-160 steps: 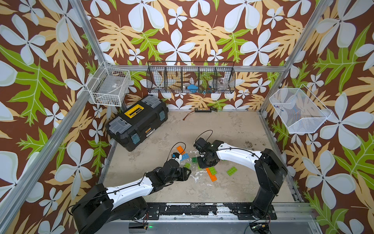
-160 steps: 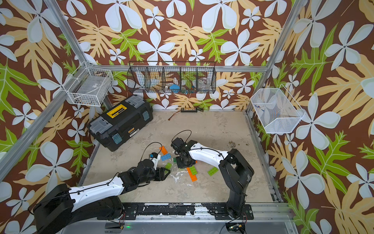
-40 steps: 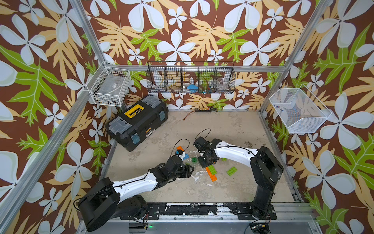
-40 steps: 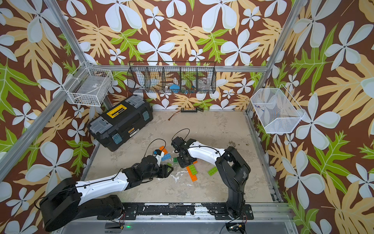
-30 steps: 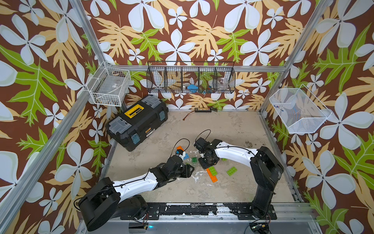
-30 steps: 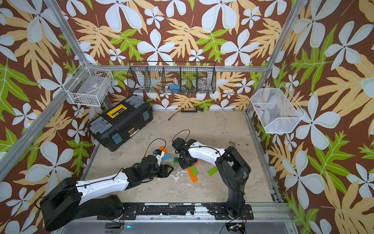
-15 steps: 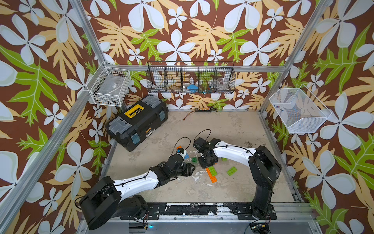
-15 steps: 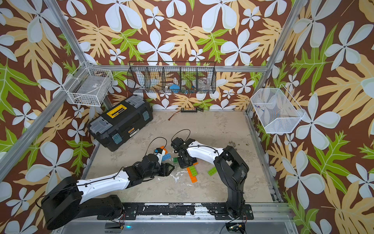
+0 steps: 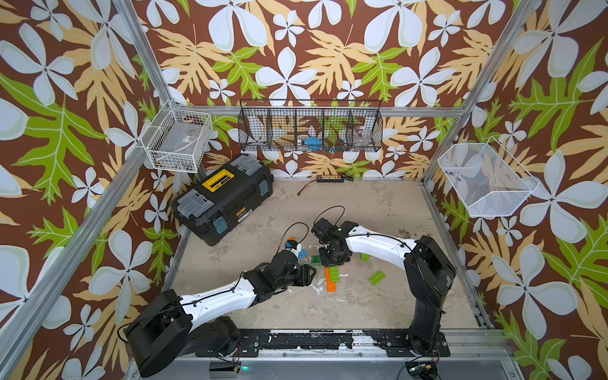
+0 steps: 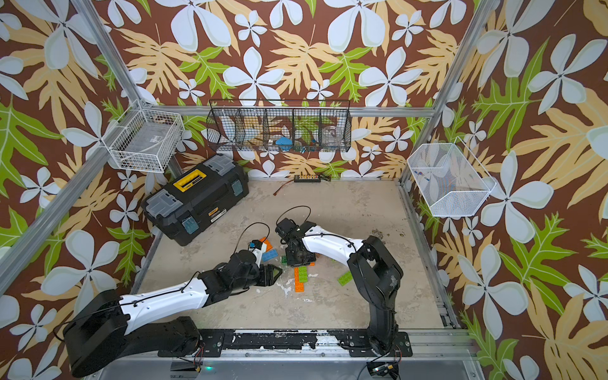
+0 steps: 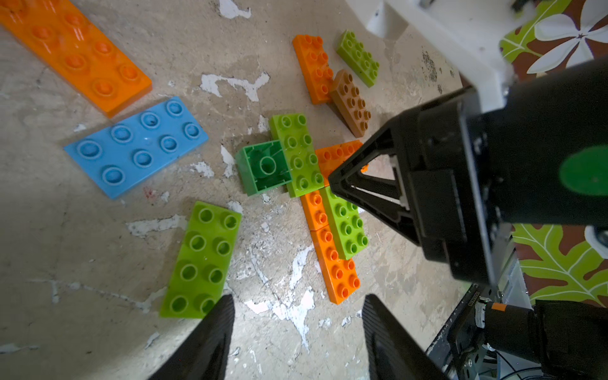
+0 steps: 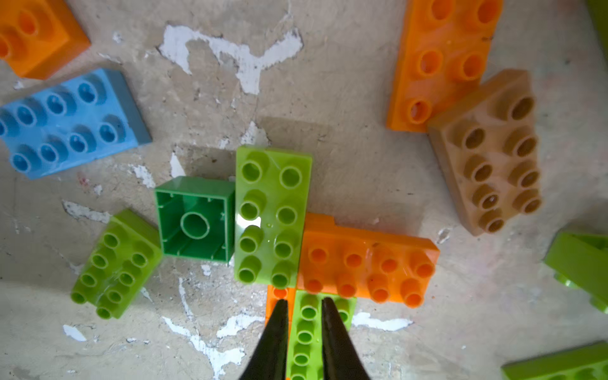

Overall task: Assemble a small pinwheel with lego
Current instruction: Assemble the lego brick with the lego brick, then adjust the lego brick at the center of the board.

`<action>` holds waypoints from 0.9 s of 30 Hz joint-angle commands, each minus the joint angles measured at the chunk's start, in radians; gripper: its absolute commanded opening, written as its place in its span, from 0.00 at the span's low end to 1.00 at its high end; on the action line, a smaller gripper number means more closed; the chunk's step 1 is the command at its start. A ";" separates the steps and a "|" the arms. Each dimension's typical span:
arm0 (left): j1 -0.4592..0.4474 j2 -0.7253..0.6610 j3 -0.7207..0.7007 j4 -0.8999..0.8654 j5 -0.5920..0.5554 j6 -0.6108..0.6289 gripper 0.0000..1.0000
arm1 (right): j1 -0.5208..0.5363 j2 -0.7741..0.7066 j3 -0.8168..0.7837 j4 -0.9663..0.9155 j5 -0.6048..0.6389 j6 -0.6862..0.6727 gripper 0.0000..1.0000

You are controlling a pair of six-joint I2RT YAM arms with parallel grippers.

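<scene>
The lego lies at mid table. A partly joined cross of lime (image 12: 273,217) and orange (image 12: 365,263) bricks shows in both wrist views and in a top view (image 9: 331,275). My right gripper (image 12: 303,302) points down over the cross's lime arm (image 12: 307,332), its fingers a narrow gap apart with one row of studs showing between them. A dark green square (image 11: 263,166) lies upside down against the cross. My left gripper (image 11: 297,297) hovers open and empty over bare floor, between a loose lime brick (image 11: 202,260) and the long orange arm (image 11: 335,269).
Blue (image 11: 136,146), tan-brown (image 11: 350,102) and large orange (image 11: 72,49) bricks lie around the cross. Another lime brick (image 9: 377,277) sits to its right. A black toolbox (image 9: 223,197) stands at the back left. Wire baskets (image 9: 311,130) hang on the walls.
The right gripper's fingers have closed slightly over the lime brick. The left arm has crept a little closer to the bricks.
</scene>
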 commanded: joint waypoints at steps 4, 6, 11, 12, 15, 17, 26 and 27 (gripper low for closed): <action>0.000 -0.011 -0.005 -0.001 -0.005 0.009 0.65 | 0.001 -0.019 -0.030 -0.004 -0.009 -0.013 0.20; 0.000 -0.018 -0.011 -0.001 -0.008 0.007 0.65 | 0.001 -0.027 -0.037 0.005 -0.023 -0.018 0.20; 0.000 -0.022 -0.019 -0.001 -0.006 0.003 0.64 | 0.023 -0.047 -0.025 0.029 -0.038 -0.035 0.23; 0.000 -0.026 -0.020 -0.001 -0.010 0.002 0.64 | 0.028 -0.049 -0.022 0.029 -0.039 -0.036 0.23; 0.004 -0.051 -0.034 0.003 -0.027 -0.013 0.64 | 0.034 -0.056 -0.029 0.043 -0.052 -0.040 0.22; 0.030 -0.077 -0.057 0.014 -0.016 -0.031 0.63 | 0.034 -0.059 -0.039 0.061 -0.065 -0.047 0.22; 0.155 -0.132 -0.104 -0.034 0.003 -0.050 0.61 | 0.062 -0.047 0.014 0.064 -0.077 -0.071 0.22; 0.156 -0.120 -0.093 -0.054 -0.007 -0.044 0.60 | 0.062 -0.048 0.015 0.059 -0.053 -0.073 0.22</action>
